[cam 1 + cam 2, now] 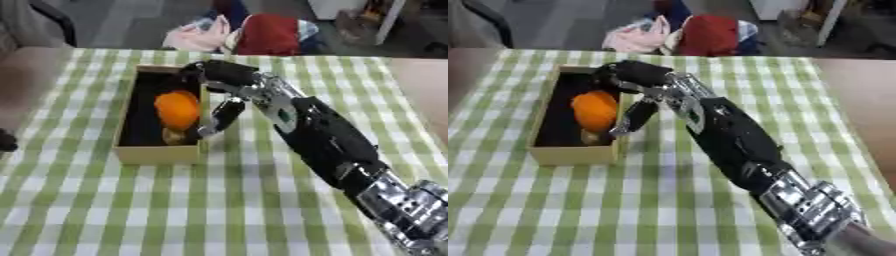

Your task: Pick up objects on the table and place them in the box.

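Beside orange (177, 109), small brown object (173, 136)

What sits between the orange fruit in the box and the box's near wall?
A small brownish object lies between the orange fruit and the near wall of the box, by the right hand's thumb; clearest in the left eye view.

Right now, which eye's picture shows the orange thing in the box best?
The left eye view: the orange thing sits nearer the picture's middle, clear inside the box. The right eye view shows it too, with the right hand just as close above it.
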